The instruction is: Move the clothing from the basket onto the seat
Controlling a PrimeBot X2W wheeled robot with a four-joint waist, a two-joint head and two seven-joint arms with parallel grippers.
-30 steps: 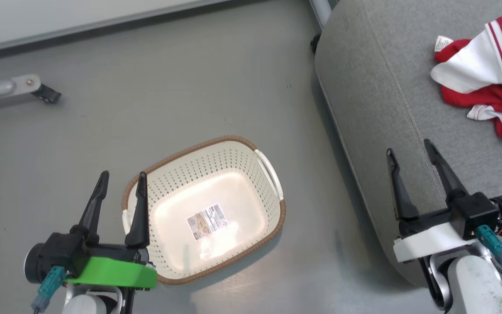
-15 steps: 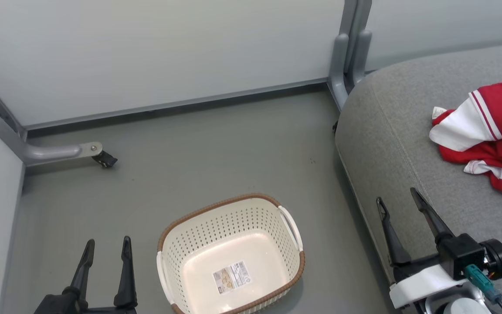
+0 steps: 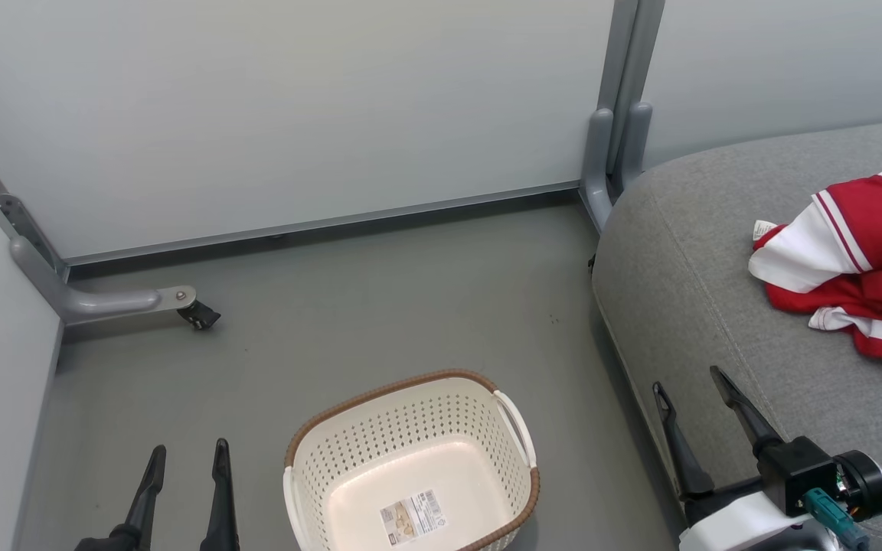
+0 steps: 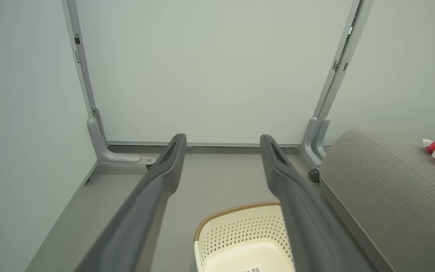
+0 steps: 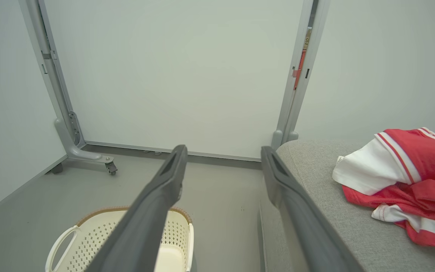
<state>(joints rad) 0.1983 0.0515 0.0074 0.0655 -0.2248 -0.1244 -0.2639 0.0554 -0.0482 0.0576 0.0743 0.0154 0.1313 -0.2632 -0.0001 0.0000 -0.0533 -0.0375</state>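
Clothing lies crumpled on the seat, toward the right side in head view. It's red w/ white panels & stripe trim, w/ a small white tag sticking out at its left edge. Basket stands on the floor just left of the seat, apart from it w/ a strip of floor between. Its inside shows the plain btm w/ the label sticker. Brown rim runs all round, w/ a white handle on the seat-facing side.

Left pincer is at lower left of head view, fingers spread wide, holding nothing, over the floor just left of the basket. In left wrist view its fingers frame wall & floor, w/ the basket low down btwn them, nearer the right finger. Right pincer is at lower right of head view, also spread wide & empty, fingers pointing up over the seat's front-left edge, well apart from the clothing. In right wrist view its left finger crosses the basket & its right finger the seat edge, w/ the clothing off to the right.

Bg: pale wall panels on grey posts, and a caster foot on the floor at left
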